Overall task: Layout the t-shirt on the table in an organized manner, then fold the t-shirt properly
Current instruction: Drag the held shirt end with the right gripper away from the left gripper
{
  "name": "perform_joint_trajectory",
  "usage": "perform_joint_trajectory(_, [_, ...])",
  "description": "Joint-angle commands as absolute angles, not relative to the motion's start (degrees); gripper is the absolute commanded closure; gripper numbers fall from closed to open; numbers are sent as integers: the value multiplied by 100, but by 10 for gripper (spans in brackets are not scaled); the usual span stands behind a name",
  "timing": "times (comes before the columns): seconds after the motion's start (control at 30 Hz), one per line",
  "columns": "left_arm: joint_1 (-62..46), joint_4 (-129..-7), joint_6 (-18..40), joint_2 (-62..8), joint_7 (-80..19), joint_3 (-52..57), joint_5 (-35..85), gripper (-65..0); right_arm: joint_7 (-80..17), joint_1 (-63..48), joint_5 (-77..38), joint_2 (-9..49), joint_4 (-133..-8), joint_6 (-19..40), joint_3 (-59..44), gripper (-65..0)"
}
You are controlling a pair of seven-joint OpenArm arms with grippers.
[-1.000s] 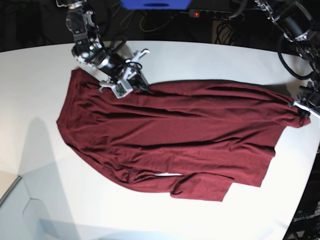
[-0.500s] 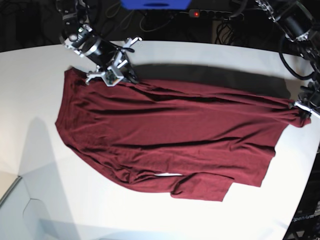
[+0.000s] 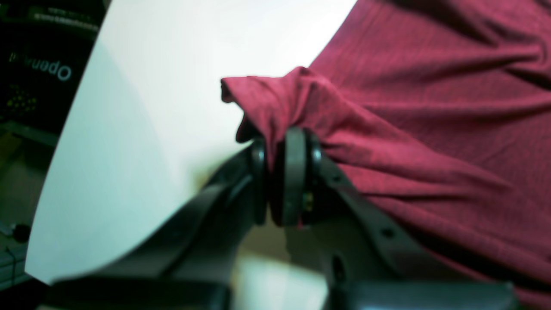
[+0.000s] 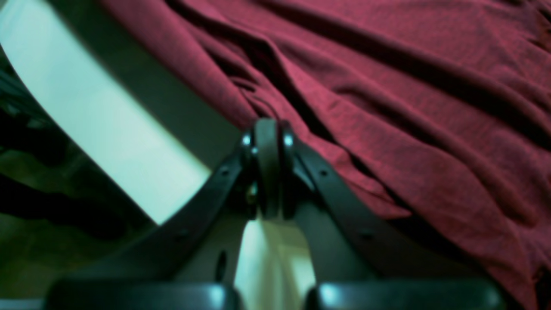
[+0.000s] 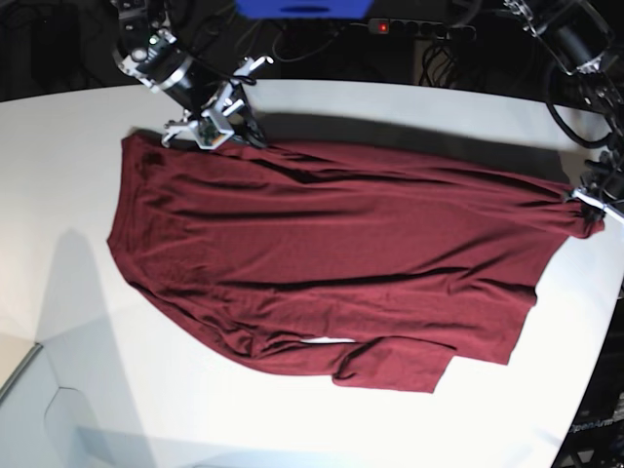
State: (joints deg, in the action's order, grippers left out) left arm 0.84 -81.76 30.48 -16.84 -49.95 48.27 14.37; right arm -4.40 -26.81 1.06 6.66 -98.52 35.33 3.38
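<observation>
The right gripper (image 5: 252, 138), clamped on the t-shirt (image 5: 331, 253), has pulled its edge farther back; the left gripper (image 3: 282, 172) pinches the opposite corner, stretching it flatter.

The text "Open" can be read upside down in the left wrist view.

T-shirt (image 5: 331, 263): cut off by top, right and lower edges in both wrist views; pinched folds hidden inside closed jaws.
Left gripper (image 3: 284, 176): blurred, base cropped at bottom edge; mostly out of frame at right edge of base view.
Right gripper (image 4: 267, 168): blurred.
Table (image 5: 409, 107): surface under cloth hidden.
</observation>
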Motion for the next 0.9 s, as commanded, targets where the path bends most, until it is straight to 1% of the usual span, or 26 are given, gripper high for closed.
perform_joint_trajectory(0.0, [189,-8295,3055,-1815,-4848,4892,1508,-2,-224,-2686,-4,681,-10000,3547,330,0])
perform_joint_trajectory(0.13, [224,-8259,3055,-1789,-4848,5051,1508,-2,-189,-2642,-4,681,-10105,3547,330,0])
perform_joint_trajectory(0.3, [303,-8207,3055,-1815,-4840,5033,1508,-2,-207,-2325,-4,681,-10114,3547,330,0])
perform_joint_trajectory(0.43, [620,-8171,3055,-1798,-4840,5007,1473,-2,-207,-2062,-4,681,-9956,3547,330,0])
perform_joint_trajectory(0.67, [1358,-7653,3055,-1763,-4848,4980,1455,-2,-207,-1666,-4,690,-9508,3547,330,0])
perform_joint_trajectory(0.87, [1455,-7556,3011,-1807,-4813,4400,1455,-2,-215,-1332,-4,769,-9209,3556,338,0])
